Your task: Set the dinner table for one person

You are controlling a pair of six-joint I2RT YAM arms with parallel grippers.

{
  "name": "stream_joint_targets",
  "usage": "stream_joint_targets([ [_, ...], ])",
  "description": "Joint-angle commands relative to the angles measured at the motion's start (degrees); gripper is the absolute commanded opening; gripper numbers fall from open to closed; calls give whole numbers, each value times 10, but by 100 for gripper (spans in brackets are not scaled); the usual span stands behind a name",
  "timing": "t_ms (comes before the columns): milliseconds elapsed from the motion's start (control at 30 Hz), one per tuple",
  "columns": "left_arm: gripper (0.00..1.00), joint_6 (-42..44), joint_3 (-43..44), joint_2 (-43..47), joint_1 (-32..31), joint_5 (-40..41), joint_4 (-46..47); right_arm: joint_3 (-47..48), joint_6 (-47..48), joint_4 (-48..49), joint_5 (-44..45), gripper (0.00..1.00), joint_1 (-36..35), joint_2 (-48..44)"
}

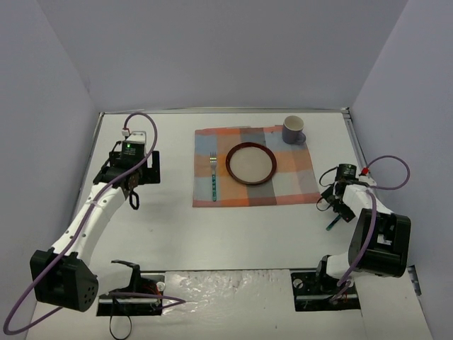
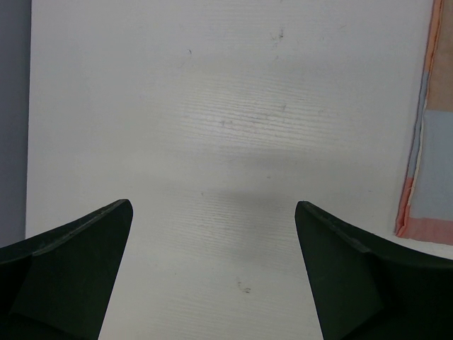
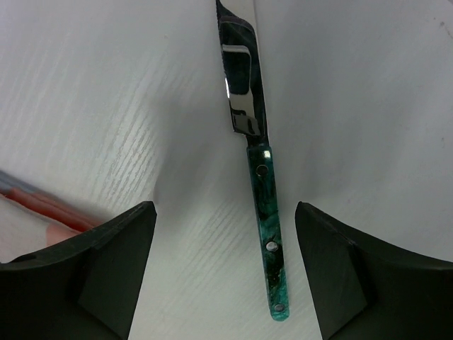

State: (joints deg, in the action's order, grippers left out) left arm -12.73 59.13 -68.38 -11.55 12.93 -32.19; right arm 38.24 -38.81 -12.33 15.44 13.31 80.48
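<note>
The dinner table [image 1: 163,227] is a wide white top. On it lies a plaid mat [image 1: 290,180] carrying a fork [image 1: 214,177], a brown-rimmed plate [image 1: 228,164] and a grey mug [image 1: 293,130]. A knife [image 3: 267,227] with a green marbled handle and shiny blade lies on the bare table right of the mat, also visible in the top view as the knife [image 1: 330,225]. My right gripper [image 3: 225,209] hangs over it, open, its jaws either side of the handle and apart from it. My left gripper [image 2: 212,204] is open over bare table left of the mat, empty.
The mat's edge [image 2: 425,142] shows at the right of the left wrist view, and its corner [image 3: 42,205] at the lower left of the right wrist view. Grey walls close in the table on three sides. Both arm bases sit at the near edge.
</note>
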Motion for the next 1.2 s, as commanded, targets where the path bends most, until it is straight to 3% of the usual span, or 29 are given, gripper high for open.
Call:
stream_joint_targets([
  [0, 97, -10, 15, -4, 2, 0, 27, -7, 19, 39, -20, 73, 31, 16],
  [433, 97, -10, 14, -2, 2, 2, 27, -17, 40, 54, -60, 49, 55, 60],
  [800, 97, -11, 14, 3, 2, 2, 26, -8, 56, 43, -38, 2, 50, 39],
  [1000, 97, -10, 15, 2, 2, 2, 26, 29, 89, 17, 7, 0, 18, -7],
  [1167, 97, -10, 15, 1, 2, 1, 27, 83, 106, 2, 66, 0, -70, -48],
])
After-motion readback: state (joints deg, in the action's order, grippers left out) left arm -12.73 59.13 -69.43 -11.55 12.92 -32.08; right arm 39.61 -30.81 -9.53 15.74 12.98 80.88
